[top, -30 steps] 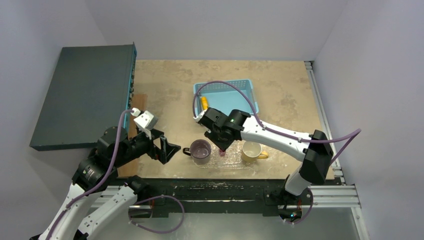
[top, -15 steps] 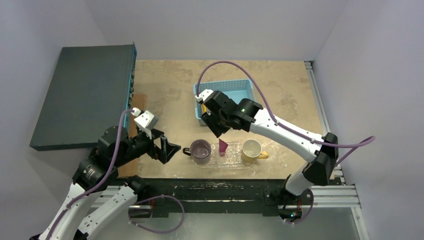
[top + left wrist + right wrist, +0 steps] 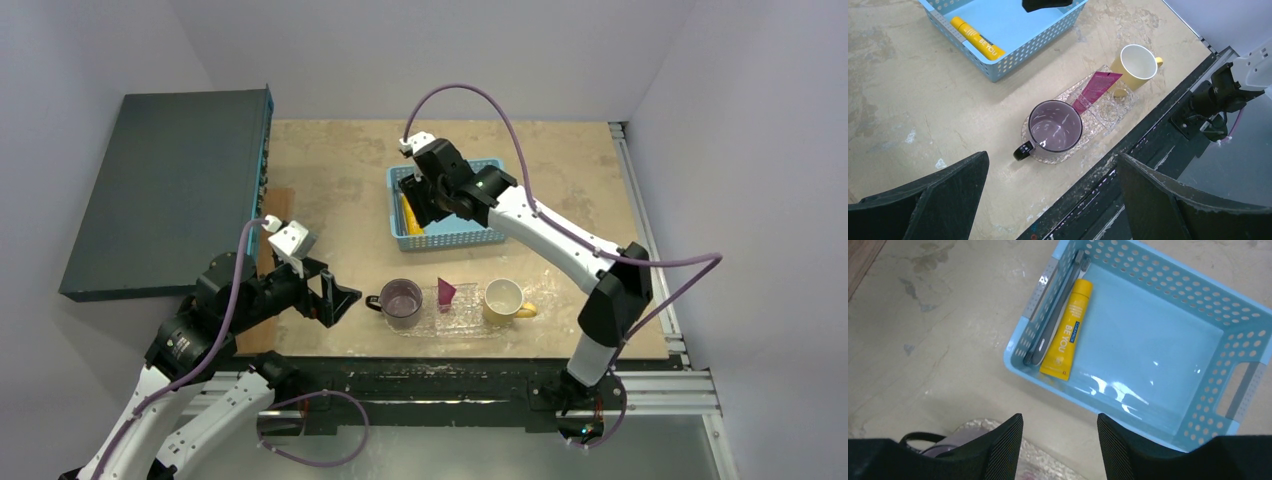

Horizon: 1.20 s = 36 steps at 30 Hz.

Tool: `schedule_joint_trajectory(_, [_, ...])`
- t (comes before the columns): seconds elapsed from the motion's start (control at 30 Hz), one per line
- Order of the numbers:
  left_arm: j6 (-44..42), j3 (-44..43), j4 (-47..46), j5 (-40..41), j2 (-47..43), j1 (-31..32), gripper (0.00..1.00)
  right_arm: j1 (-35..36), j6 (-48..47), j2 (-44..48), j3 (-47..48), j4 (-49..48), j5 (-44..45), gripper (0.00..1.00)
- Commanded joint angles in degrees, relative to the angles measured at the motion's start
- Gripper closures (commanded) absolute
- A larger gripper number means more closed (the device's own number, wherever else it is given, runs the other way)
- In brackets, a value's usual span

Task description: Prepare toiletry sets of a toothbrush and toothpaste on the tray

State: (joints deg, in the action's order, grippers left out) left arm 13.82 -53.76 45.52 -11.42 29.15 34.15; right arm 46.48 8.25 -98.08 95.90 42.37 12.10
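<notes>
Above the blue basket point(image 3: 1148, 271), my right pincer point(image 3: 1060, 437) hangs parted and empty; my left pincer point(image 3: 1052, 170) gapes wide, empty too; the pink tube point(image 3: 1095, 86) stands on the near tray point(image 3: 1109, 113).

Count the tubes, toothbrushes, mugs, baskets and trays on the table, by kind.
Tubes: 2 (magenta tube, yellow tube)
Toothbrushes: 2
Mugs: 2 (purple mug, yellow mug)
Basket: 1
Tray: 1
Total: 8
</notes>
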Motion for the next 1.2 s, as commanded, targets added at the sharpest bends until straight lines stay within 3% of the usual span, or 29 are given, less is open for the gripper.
schedule_joint_trajectory(0.0, [-1.02, 0.31, -0.82, 0.70, 0.47, 0.04, 0.00, -2.72, 2.16, -2.49, 1.78, -6.87, -3.14, 0.41])
schedule_joint_trajectory(0.47, [-1.31, 0.24, -0.87, 0.70, 1.22, -0.09, 0.00, -9.17, 5.82, -15.04, 5.36, -12.82, -11.78, 0.41])
schedule_joint_trajectory(1.17, [-1.43, 0.22, -0.85, 0.87, 1.87, -0.14, 0.00, -11.89, 9.83, -29.07, 12.94, -15.31, -15.23, 0.43])
